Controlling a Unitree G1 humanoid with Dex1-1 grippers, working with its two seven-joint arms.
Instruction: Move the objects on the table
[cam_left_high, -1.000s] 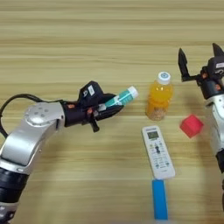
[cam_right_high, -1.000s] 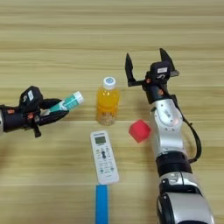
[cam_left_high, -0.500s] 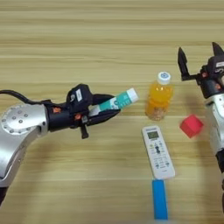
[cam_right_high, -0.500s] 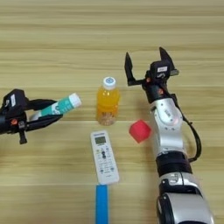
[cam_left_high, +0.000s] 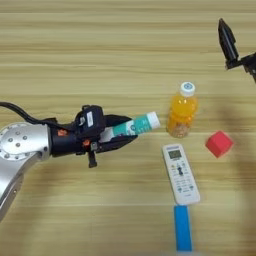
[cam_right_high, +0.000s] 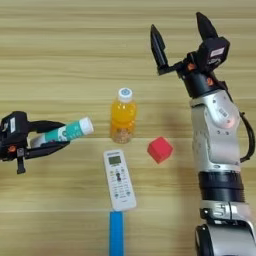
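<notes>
Now your left gripper (cam_left_high: 122, 135) has its fingers clamped on the tube (cam_left_high: 134, 126); your right gripper (cam_right_high: 182, 42) fingers are spread wide, holding nothing.

table (cam_left_high: 75, 50) (bottle (cam_left_high: 182, 110), remote (cam_left_high: 181, 174), cube (cam_left_high: 219, 144), bar (cam_left_high: 183, 228))

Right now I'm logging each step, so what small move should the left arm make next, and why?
Probably keep holding the white-and-teal tube out toward the middle for the right gripper to take. The left gripper is shut on it, its cap near the orange bottle. The right gripper is open, moving.
</notes>
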